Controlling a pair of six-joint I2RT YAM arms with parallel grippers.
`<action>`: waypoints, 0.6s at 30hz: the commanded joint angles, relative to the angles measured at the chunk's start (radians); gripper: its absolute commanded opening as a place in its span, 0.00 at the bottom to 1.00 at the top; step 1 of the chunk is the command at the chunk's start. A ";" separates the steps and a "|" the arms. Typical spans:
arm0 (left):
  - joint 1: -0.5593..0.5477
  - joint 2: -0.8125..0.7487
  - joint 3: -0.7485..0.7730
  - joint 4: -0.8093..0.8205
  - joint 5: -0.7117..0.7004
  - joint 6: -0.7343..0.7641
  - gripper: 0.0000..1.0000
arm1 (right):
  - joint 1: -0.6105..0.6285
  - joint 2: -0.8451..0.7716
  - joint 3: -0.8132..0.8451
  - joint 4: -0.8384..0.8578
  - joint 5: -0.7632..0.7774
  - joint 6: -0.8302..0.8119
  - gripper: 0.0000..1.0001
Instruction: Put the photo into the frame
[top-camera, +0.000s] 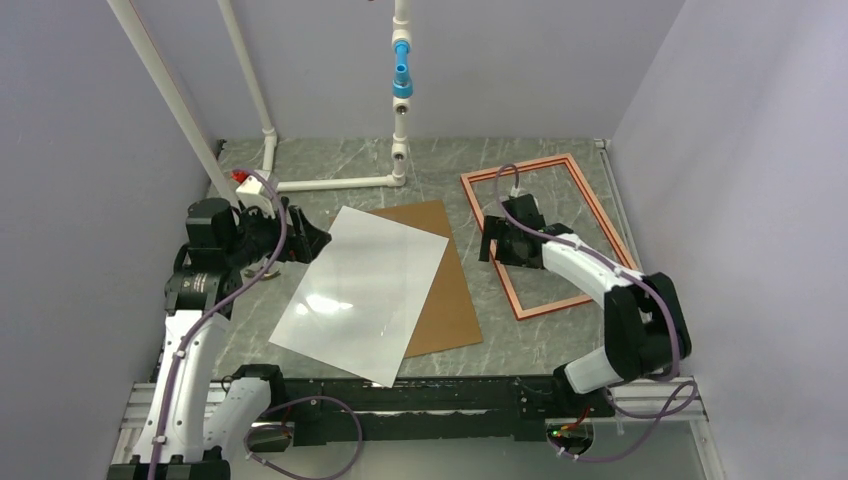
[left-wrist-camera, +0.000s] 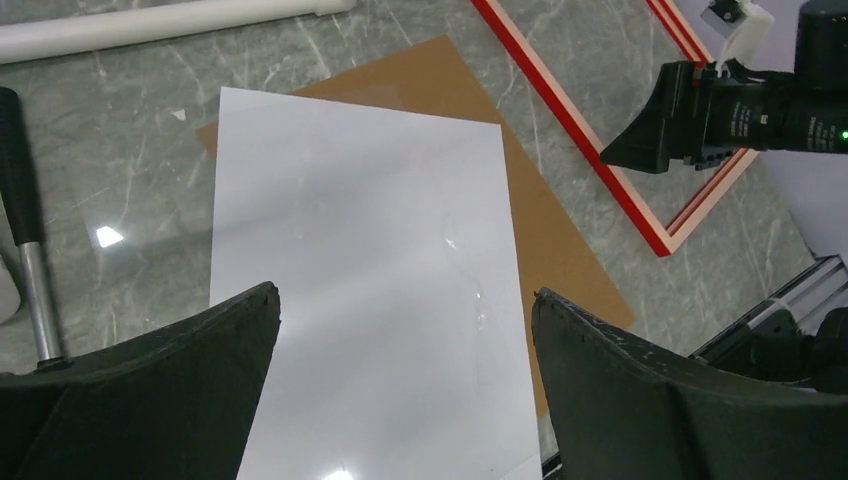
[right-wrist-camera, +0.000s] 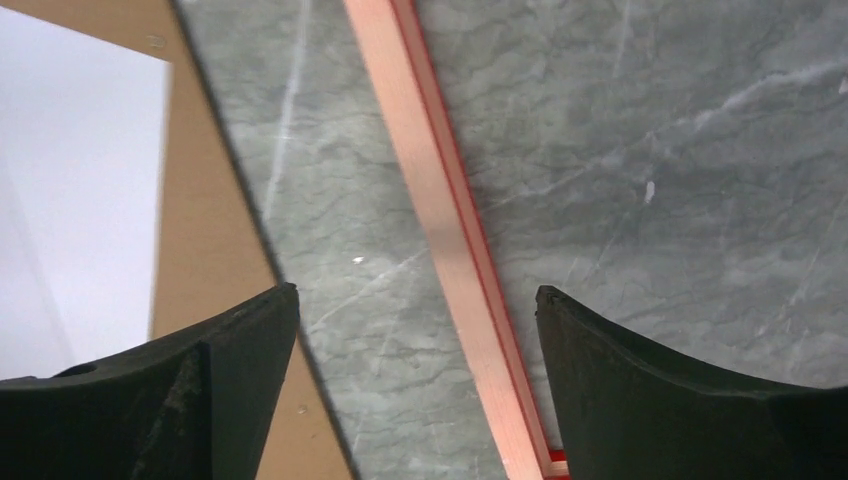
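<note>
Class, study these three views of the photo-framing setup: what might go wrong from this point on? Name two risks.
1. The photo lies flat, white face up, partly over the brown board. The open left gripper at its edge may crease the thin sheet or drag the board along.
2. The open right gripper straddles one thin rail of the frame. Closing off-centre could skew or tip it.

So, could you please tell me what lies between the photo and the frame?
The brown backing board, sticking out from under the photo, then a bare strip of table before the frame; the top view shows it.
</note>
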 joint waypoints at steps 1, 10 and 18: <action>0.003 0.003 -0.014 -0.033 0.030 0.086 0.99 | 0.013 0.077 0.048 -0.067 0.108 0.004 0.86; 0.003 -0.066 -0.166 0.040 -0.009 0.079 0.99 | 0.028 0.178 0.054 -0.090 0.103 0.007 0.67; 0.003 -0.094 -0.178 0.012 -0.097 0.080 0.99 | 0.053 0.206 0.058 -0.143 0.083 0.047 0.31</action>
